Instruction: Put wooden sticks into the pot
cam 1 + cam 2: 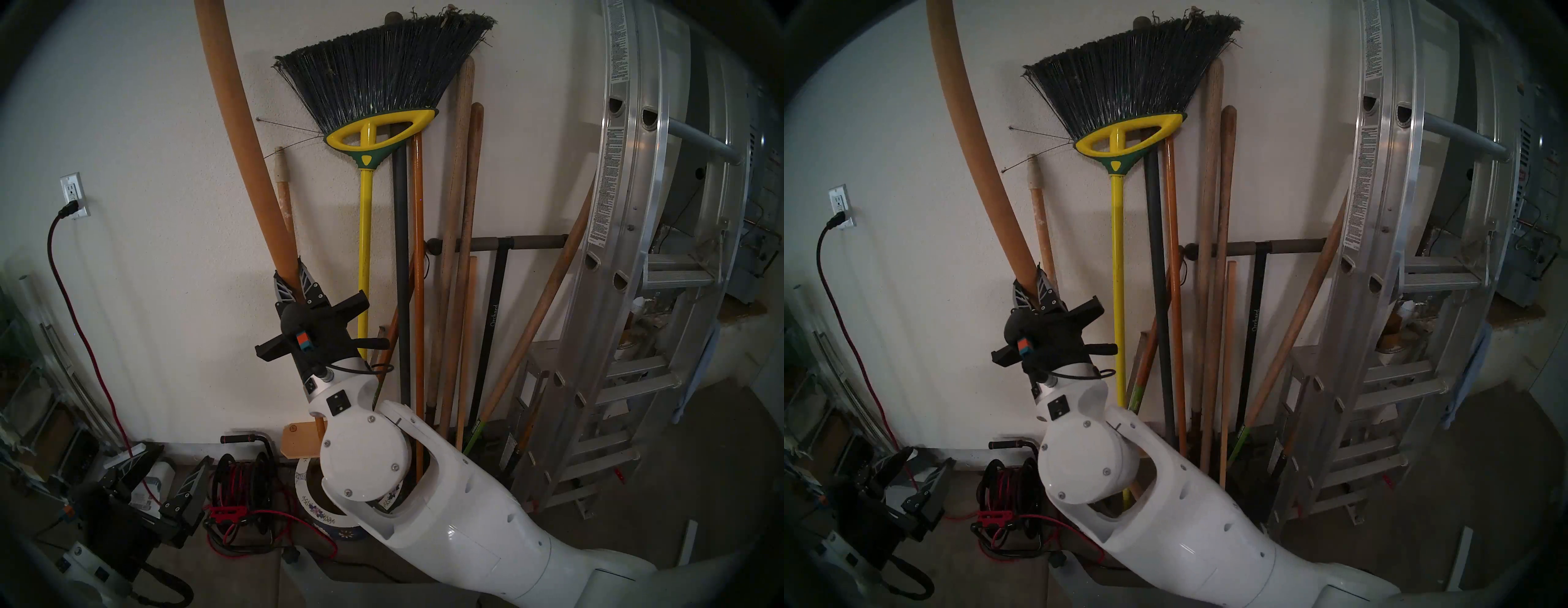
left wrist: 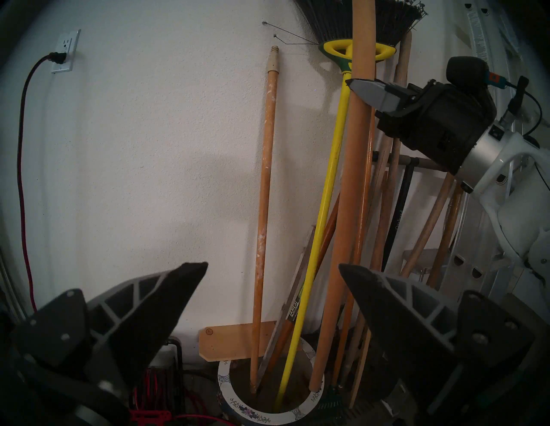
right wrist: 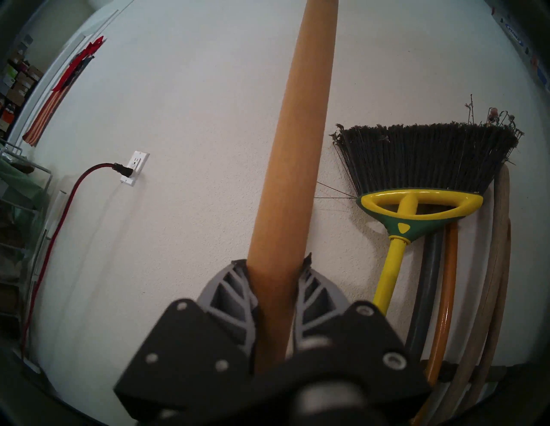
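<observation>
The right gripper (image 1: 295, 276) is raised in front of the far wall, both fingers pressed against the plain tan dowel (image 1: 237, 127), which it holds at mid-shaft. In the right wrist view the dowel (image 3: 293, 154) runs up between the two grey finger pads (image 3: 230, 293) and out of the top of the view. In the left wrist view its lower end (image 2: 317, 383) is not yet inside the pot (image 2: 229, 398), but in front of the right side of the rim; whether it touches the rim cannot be told.

The pot, with its white floral rim, stands on the floor against the wall, largely hidden behind the right arm in the head view (image 1: 306, 496). Already in it are the paint-speckled pole (image 2: 263, 208), leaning on the wall at the left of the opening, and the yellow-handled broom (image 1: 369, 237), bristles uppermost.

The left gripper (image 2: 272, 285) hangs low at the near left with its fingers spread wide and nothing between them; it also shows in the head view (image 1: 163, 479).

To the right of the pot a cluster of other long tool handles (image 1: 454, 254) leans on the wall, and beyond them an aluminium ladder (image 1: 628, 254). Left of the pot lies a cord reel (image 1: 242, 479), its red cord (image 1: 80, 331) running up to a wall outlet (image 1: 74, 195).
</observation>
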